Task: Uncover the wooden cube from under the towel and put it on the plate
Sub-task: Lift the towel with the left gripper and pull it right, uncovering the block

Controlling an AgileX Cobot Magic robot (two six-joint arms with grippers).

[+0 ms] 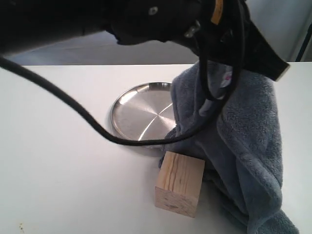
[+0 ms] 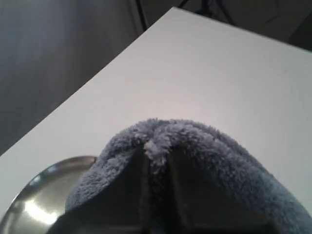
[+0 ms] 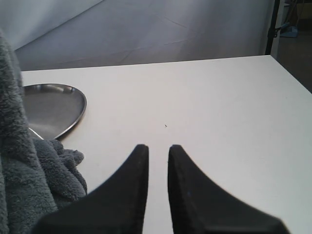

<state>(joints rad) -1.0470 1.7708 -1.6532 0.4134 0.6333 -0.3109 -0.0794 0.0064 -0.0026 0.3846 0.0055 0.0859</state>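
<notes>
Exterior view: A black arm crosses the top of the frame, and the towel (image 1: 239,141) hangs from it in a long grey-blue drape whose lower folds trail onto the white table (image 1: 58,170) at the right. The gripping point itself is hidden behind the arm body and dark cables (image 1: 73,109). The wooden cube (image 1: 179,183) stands fully uncovered on the table, upright, just in front of the plate (image 1: 139,117) and not on it; its right side sits close against the towel's folds. The towel's left edge overlaps the right part of the plate.

Left wrist view: The left gripper (image 2: 157,161) is closed on a bunched ridge of towel (image 2: 195,146); the cloth swells over both fingers, pinched tight along a narrow seam between them. Part of the plate rim (image 2: 44,185) shows beside the cloth, with table beyond.

Right wrist view: The right gripper (image 3: 157,158) holds nothing. Its two dark fingers (image 3: 131,185) stand nearly together with only a slim gap, above bare table. Towel (image 3: 29,185) lies off to one side of it, apart from the fingers, and the plate (image 3: 53,105) lies further off.
</notes>
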